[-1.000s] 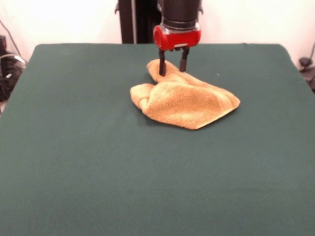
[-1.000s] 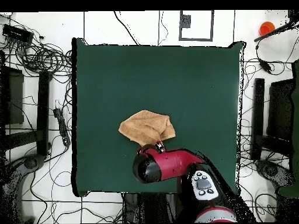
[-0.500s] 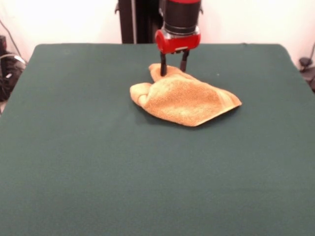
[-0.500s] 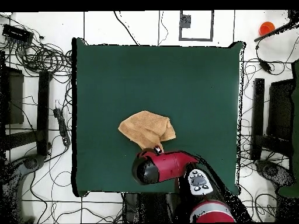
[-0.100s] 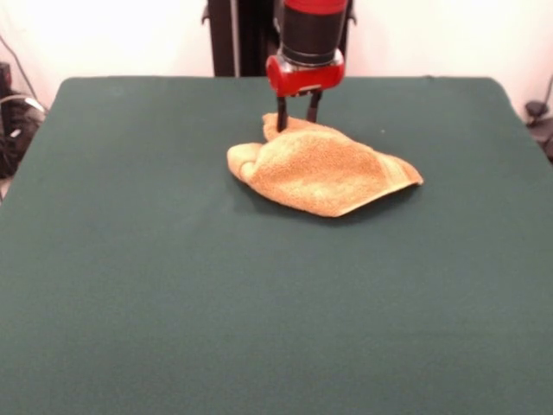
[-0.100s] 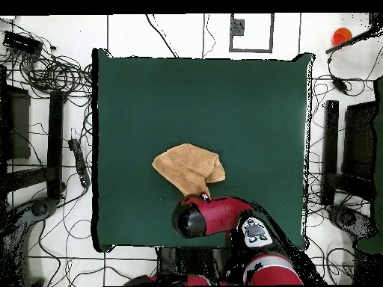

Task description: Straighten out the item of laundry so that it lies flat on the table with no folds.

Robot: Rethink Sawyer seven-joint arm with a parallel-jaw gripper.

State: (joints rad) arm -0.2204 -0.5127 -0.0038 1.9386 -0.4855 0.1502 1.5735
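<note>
1. On the dark green cloth-covered surface [image 5: 130, 285], toward its far middle, lies a crumpled golden tan terry-cloth towel [image 5: 324, 171].
2. Red-and-black end effector [image 5: 295, 116] stands at the towel's far edge, prongs slightly parted, gripping nothing visible.

Towel [image 5: 324, 169]: tan-orange, crumpled in a folded heap, one corner pointing right.
Surface [image 5: 173, 303]: dark green cloth.
My pincer [image 5: 296, 114]: two dark fingers apart, tips at the towel's far edge; whether they grip the cloth, I cannot tell.
</note>
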